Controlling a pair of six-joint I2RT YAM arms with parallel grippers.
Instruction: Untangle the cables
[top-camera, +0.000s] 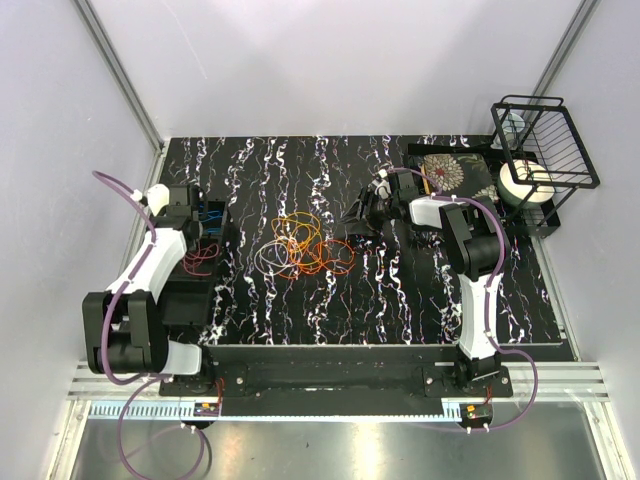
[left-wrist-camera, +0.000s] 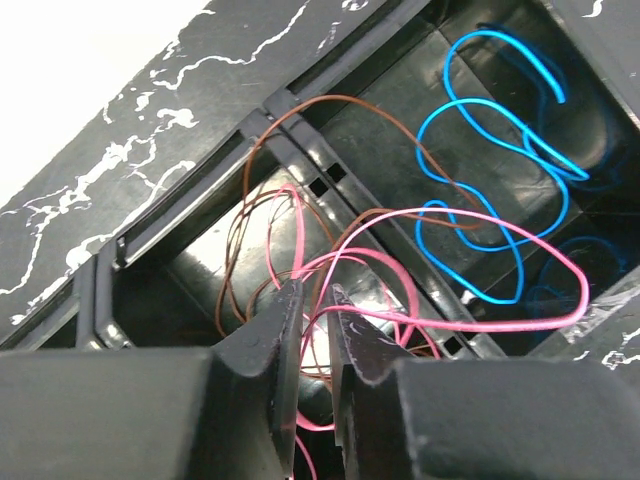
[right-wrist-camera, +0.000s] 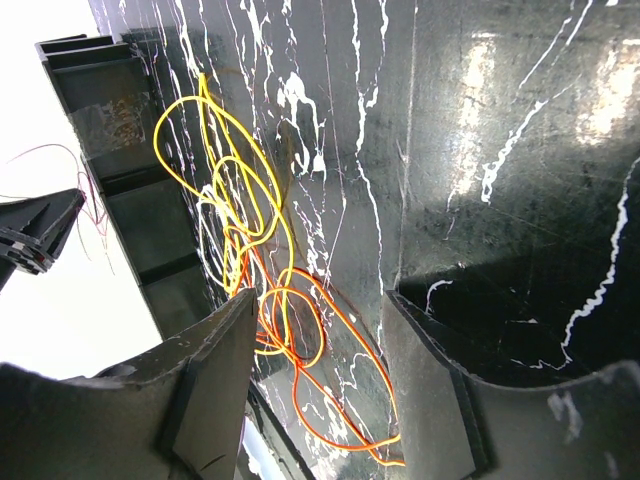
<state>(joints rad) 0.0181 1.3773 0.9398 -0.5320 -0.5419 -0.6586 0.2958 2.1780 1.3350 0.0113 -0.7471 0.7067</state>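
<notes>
- Black table with white veining, closed in by pale walls; two arms are bolted side by side at its near edge.
- Left arm: white and black, a purple hose along it. It extends up the table's left side over a black compartment tray.
- Left gripper: pointed down into the tray. Its jaws stand a narrow gap apart, not pressed together.
- Red-pink cable: passes through that gap at the fingertips, then loops out across a divider wall toward the next compartment.
- Brown wire: thin. It arcs over the same divider and partly lies in the compartment beneath the gripper.
- Blue cable: loosely coiled in the compartment beyond the divider, apart from the gripper.
- Tangle of cables: orange, yellow and pale loops overlapping flat on the middle of the table, outside the tray, between the two arms.
- Right arm: bent inward from the right side toward the table's centre.
- Right gripper: hovers near the tangle's right side, jaws spread wide with nothing between them. Yellow and orange loops lie on the table beyond the fingers.
- Far right corner: black wire rack, a white round item at its base, and a floral-patterned flat piece just beside it.
</notes>
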